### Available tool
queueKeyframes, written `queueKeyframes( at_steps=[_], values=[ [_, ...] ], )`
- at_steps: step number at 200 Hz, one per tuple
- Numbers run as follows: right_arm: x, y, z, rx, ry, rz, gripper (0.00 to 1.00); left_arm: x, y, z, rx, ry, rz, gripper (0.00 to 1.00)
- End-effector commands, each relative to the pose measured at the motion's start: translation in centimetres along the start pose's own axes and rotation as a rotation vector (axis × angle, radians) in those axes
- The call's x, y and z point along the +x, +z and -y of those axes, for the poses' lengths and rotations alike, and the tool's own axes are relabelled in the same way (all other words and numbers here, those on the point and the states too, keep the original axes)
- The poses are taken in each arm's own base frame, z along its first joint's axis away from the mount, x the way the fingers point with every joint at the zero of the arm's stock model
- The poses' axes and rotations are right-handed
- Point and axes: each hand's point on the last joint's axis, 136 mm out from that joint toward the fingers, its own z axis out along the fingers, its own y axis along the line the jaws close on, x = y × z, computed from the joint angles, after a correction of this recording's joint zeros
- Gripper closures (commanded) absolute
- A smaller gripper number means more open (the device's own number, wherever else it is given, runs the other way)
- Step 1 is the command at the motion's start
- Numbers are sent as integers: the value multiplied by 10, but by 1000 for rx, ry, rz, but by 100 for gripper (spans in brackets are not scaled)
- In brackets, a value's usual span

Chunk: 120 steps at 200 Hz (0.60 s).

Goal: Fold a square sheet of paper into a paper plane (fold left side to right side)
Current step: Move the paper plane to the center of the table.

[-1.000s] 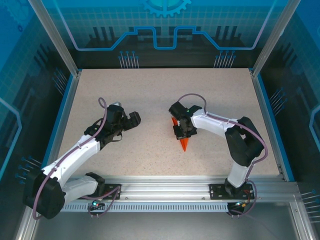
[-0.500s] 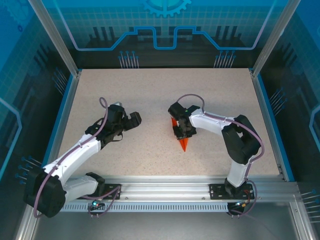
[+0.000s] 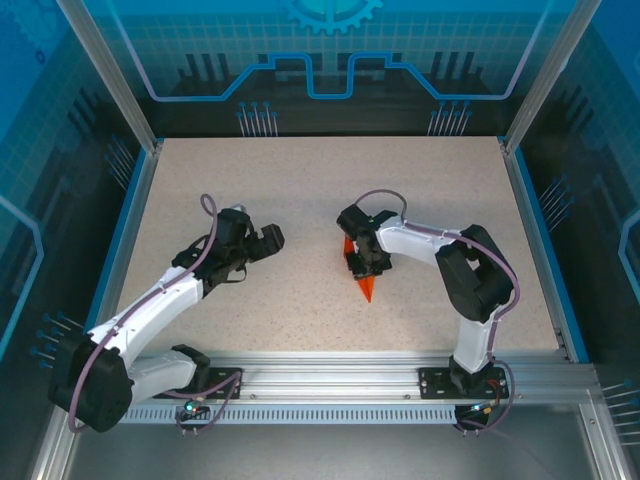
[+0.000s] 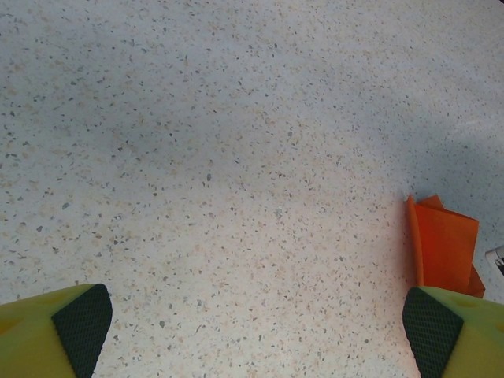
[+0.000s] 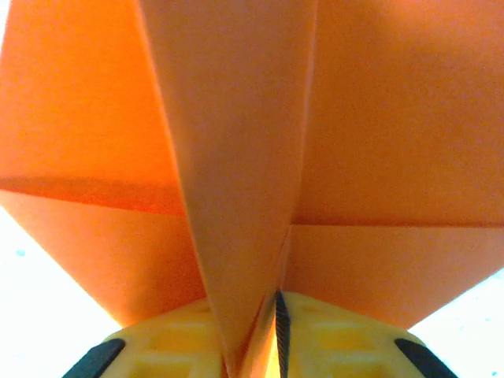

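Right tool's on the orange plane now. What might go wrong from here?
1. The right tool seems shut on the central ridge of the paper plane; thin paper pinched there may tear or crumple if pulled.
2. The left tool is open and apart from the plane, over bare table, so nothing pins the paper: any right-arm move would likely drag or lift the whole plane rather than sharpen a crease.
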Motion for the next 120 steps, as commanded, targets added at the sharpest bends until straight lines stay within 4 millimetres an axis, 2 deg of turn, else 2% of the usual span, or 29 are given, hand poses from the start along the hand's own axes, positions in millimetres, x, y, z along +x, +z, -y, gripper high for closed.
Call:
queueKeyframes(
  at_steps=[1, 34, 79, 120],
  values=[
    [-11, 3, 3, -35, 69, -13, 84, -12, -7, 12, 38, -8, 14, 1],
    [-29, -4, 18, -2, 128, -2, 93, -13, -11, 16, 53, 10, 12, 1],
    [-71, -19, 36, 6, 226, 22, 92, -15, -17, 30, 107, 52, -12, 1],
    [-94, -12, 35, 15, 220, 0, 90, -11, -15, 36, 132, 67, -41, 1]
  ],
)
